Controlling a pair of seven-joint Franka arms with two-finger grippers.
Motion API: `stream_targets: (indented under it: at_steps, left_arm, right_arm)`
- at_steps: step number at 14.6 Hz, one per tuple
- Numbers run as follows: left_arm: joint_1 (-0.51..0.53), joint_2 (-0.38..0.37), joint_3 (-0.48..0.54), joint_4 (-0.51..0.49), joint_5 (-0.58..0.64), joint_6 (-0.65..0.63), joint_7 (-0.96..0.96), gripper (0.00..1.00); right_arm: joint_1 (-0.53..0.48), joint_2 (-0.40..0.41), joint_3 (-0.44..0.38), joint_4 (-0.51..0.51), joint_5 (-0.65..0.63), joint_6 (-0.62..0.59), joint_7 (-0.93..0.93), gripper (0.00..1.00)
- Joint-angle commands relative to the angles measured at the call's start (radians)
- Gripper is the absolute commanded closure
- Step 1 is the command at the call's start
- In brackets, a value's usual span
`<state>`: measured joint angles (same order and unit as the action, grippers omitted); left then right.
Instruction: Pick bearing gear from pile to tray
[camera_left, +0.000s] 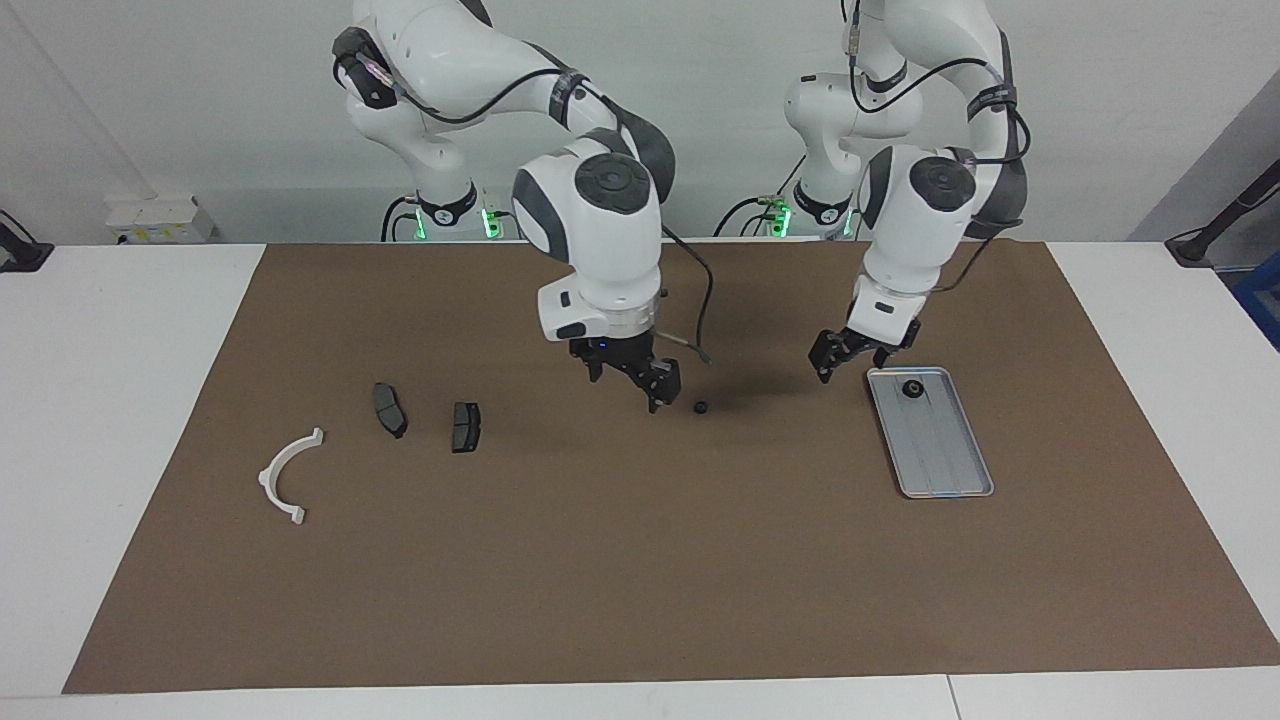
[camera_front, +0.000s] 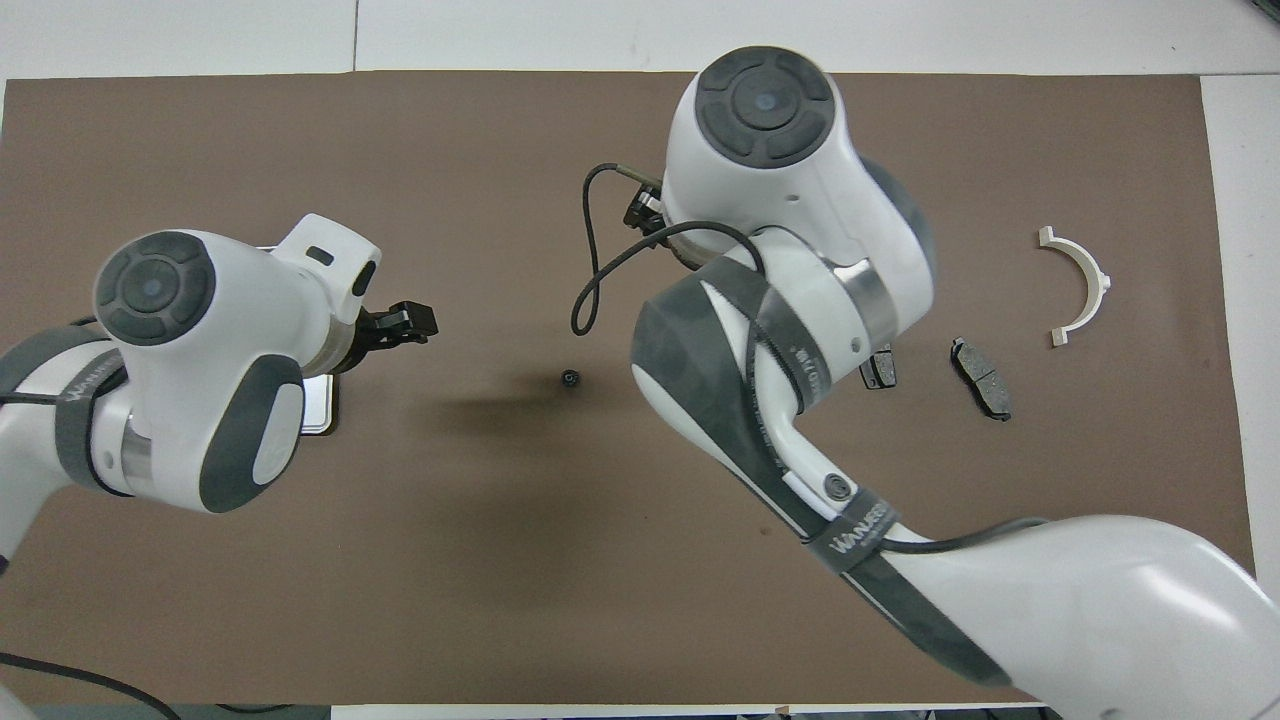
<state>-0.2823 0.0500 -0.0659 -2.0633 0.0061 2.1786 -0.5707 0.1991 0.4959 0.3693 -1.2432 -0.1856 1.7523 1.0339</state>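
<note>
I see one small black bearing gear on the brown mat, just beside my right gripper, whose fingers are fully open. Another gear lies in the silver tray at its robot-side end, the tray's long axis running away from the robots. My left gripper hangs beside that end, fingers fully open.

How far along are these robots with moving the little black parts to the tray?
One small black part already sits in the tray. A second black ring lies on the brown mat, beside the right pincer, not yet picked up. The left pincer hovers by the tray's edge, holding nothing visible.
</note>
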Motion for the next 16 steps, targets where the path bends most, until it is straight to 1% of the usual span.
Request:
stream_targets:
  at_steps: [1, 3, 4, 5, 6, 7, 8, 12, 14, 16]
  left_arm:
    - [-0.131, 0.114, 0.018, 0.02, -0.006, 0.107, -0.176, 0.0]
    - [-0.181, 0.19, 0.018, 0.07, -0.006, 0.135, -0.265, 0.0]
    - [-0.208, 0.25, 0.018, 0.118, -0.005, 0.136, -0.296, 0.0]
    - [-0.228, 0.295, 0.02, 0.159, 0.0, 0.13, -0.328, 0.0]
    - [-0.23, 0.309, 0.02, 0.167, 0.002, 0.132, -0.336, 0.0]
    - [-0.238, 0.32, 0.02, 0.167, 0.002, 0.133, -0.339, 0.01]
    - [-0.253, 0.326, 0.02, 0.169, 0.0, 0.138, -0.341, 0.05]
    - [-0.265, 0.326, 0.017, 0.155, 0.003, 0.136, -0.36, 0.25]
    - [-0.279, 0.324, 0.017, 0.141, 0.003, 0.132, -0.367, 0.29]
    - [-0.279, 0.324, 0.017, 0.134, 0.003, 0.136, -0.368, 0.29]
  right_arm:
    - [-0.107, -0.063, 0.013, -0.022, 0.018, -0.052, -0.344, 0.0]
    - [-0.19, -0.102, 0.013, -0.03, 0.018, -0.085, -0.58, 0.0]
    - [-0.22, -0.111, 0.013, -0.03, 0.018, -0.094, -0.674, 0.0]
    - [-0.243, -0.12, 0.013, -0.03, 0.02, -0.099, -0.736, 0.0]
    - [-0.263, -0.128, 0.013, -0.03, 0.018, -0.117, -0.771, 0.0]
    - [-0.276, -0.134, 0.013, -0.03, 0.018, -0.125, -0.8, 0.0]
    - [-0.285, -0.143, 0.013, -0.03, 0.018, -0.126, -0.834, 0.0]
    - [-0.331, -0.163, 0.011, -0.03, 0.02, -0.142, -0.975, 0.0]
    - [-0.333, -0.181, -0.004, -0.03, 0.023, -0.154, -1.037, 0.0]
    - [-0.311, -0.227, -0.062, -0.057, 0.052, -0.154, -1.075, 0.0]
